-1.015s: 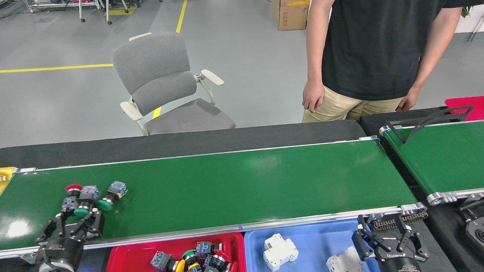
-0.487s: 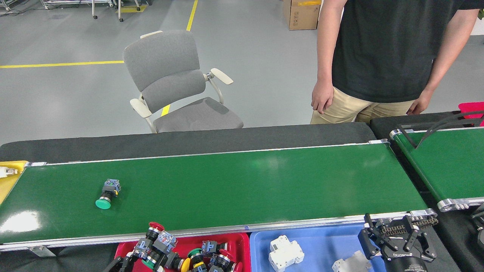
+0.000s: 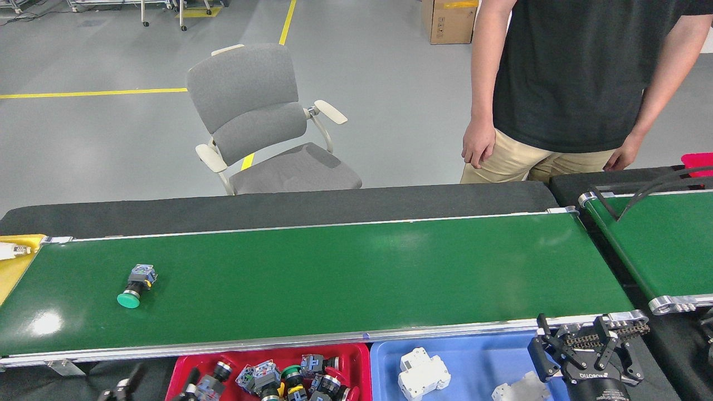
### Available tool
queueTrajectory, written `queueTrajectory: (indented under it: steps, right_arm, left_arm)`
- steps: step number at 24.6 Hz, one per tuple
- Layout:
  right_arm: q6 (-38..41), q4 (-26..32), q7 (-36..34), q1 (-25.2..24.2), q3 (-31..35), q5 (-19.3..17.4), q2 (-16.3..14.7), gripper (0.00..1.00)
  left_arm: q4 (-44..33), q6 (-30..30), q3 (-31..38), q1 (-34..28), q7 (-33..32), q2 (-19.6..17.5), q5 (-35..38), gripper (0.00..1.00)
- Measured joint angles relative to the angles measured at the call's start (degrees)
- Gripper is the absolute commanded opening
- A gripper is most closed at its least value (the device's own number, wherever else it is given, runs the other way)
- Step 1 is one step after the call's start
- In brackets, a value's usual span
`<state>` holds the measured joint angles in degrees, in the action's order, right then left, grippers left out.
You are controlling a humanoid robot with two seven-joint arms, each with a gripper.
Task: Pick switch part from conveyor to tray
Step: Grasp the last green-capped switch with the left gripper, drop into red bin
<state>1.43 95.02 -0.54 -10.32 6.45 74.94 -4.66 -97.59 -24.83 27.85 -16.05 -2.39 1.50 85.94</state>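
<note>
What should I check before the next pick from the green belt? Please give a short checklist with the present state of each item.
1. A switch part with a green cap lies on the conveyor, free all around: ok.
2. Left hand open and empty: cannot tell, it is barely in view at the bottom edge.
3. Red tray has room for one more part: ok.
4. Right hand is off the belt, over the blue tray: ok.
5. Person's hand is away from the belt: ok.

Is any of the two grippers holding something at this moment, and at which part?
The right gripper is open and holds nothing. The left gripper is mostly out of frame, so a hold cannot be told.
</note>
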Motion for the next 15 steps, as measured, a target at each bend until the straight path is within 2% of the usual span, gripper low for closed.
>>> queueTrajectory:
  steps: [5, 10, 15]
  right_arm:
    - [0.1, 0.0, 0.0, 0.0, 0.0, 0.0, 0.0, 0.99]
    - [0.2, 0.0, -0.1, 0.2, 0.0, 0.0, 0.0, 0.99]
    - [0.2, 0.0, -0.3, 0.2, 0.0, 0.0, 0.0, 0.99]
  left_arm:
    - [8.7, 1.3, 0.2, 7.7, 0.2, -7.2, -0.2, 1.00]
    - [21.3, -2.1, -0.2, 16.3, 0.2, -14.2, -0.8, 1.00]
    - [35.2, -2.8, -0.9, 23.1, 0.3, -20.8, -0.9, 1.00]
